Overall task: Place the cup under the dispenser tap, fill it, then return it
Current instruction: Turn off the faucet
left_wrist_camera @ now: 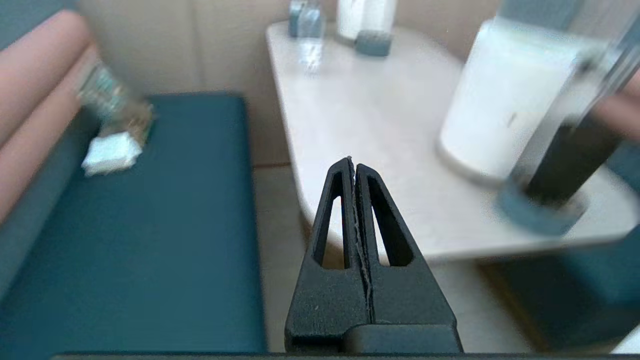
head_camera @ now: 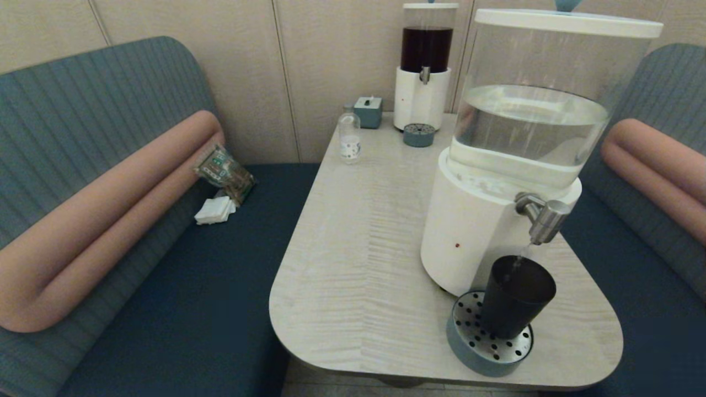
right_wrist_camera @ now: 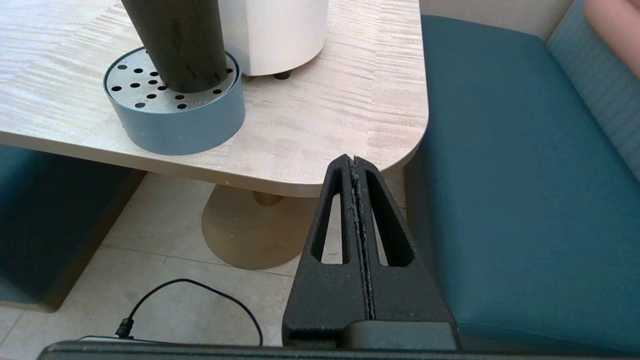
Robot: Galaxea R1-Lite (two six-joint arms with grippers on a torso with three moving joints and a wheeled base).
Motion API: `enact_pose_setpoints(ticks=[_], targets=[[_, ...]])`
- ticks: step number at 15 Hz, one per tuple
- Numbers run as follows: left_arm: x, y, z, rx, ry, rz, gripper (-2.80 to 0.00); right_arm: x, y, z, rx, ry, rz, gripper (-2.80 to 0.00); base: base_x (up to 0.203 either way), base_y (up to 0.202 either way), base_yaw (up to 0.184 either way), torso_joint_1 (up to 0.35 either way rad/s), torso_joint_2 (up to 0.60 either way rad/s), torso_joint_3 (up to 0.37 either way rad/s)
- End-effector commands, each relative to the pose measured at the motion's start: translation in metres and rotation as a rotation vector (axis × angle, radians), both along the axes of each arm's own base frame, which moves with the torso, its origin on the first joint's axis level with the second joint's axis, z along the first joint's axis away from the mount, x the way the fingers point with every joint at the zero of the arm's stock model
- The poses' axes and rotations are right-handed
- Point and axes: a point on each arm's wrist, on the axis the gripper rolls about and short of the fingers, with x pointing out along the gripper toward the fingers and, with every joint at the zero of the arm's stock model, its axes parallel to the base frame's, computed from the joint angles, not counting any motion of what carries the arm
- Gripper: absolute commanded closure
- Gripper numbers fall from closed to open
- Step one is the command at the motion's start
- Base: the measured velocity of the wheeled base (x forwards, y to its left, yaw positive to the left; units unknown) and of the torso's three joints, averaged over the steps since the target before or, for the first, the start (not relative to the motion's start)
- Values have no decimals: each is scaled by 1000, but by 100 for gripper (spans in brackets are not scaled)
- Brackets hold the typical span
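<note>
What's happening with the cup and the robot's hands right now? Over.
Left gripper and right gripper both shut, empty, off the table edge. Cup upright on drip tray under dispenser tap, thin stream running in. Nothing in the way.

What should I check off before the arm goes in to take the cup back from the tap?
1. Cup upright on the drip tray: ok.
2. Cup mouth under the dispenser tap: ok; a thin stream falls into it.
3. Water stopped: not ok.
4. Fill level: cannot tell; the cup wall is dark.
5. Right gripper ready to grasp: not ok; fingers closed, off the table corner.
6. Left gripper out of the way: ok; closed, off the table's near edge.
</note>
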Motion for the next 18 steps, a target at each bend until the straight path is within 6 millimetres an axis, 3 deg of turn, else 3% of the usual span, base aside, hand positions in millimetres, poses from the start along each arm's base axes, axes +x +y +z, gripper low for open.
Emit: enact_pose_setpoints(ticks=[1, 3, 7, 10, 11, 13, 18], targets=[[40, 0, 37, -23, 86, -12, 0, 0, 0, 0, -1, -2, 1, 0, 0, 0, 0, 0, 0, 0], [70, 0, 63, -37, 120, -23, 0, 0, 0, 0, -1, -1, 1, 0, 0, 0, 0, 0, 0, 0], [152, -2, 110, -56, 158, -104, 0, 0, 0, 0, -1, -3, 1, 0, 0, 0, 0, 0, 0, 0], [213, -16, 120, -55, 159, -361, 0, 0, 0, 0, -1, -3, 1, 0, 0, 0, 0, 0, 0, 0], [223, -27, 125, -43, 160, -519, 0, 0, 0, 0, -1, -1, 1, 0, 0, 0, 0, 0, 0, 0], [233, -50, 132, -41, 204, -674, 0, 0, 0, 0, -1, -1, 1, 0, 0, 0, 0, 0, 0, 0], [219, -83, 149, -29, 565, -805, 0, 0, 0, 0, -1, -1, 1, 0, 0, 0, 0, 0, 0, 0]])
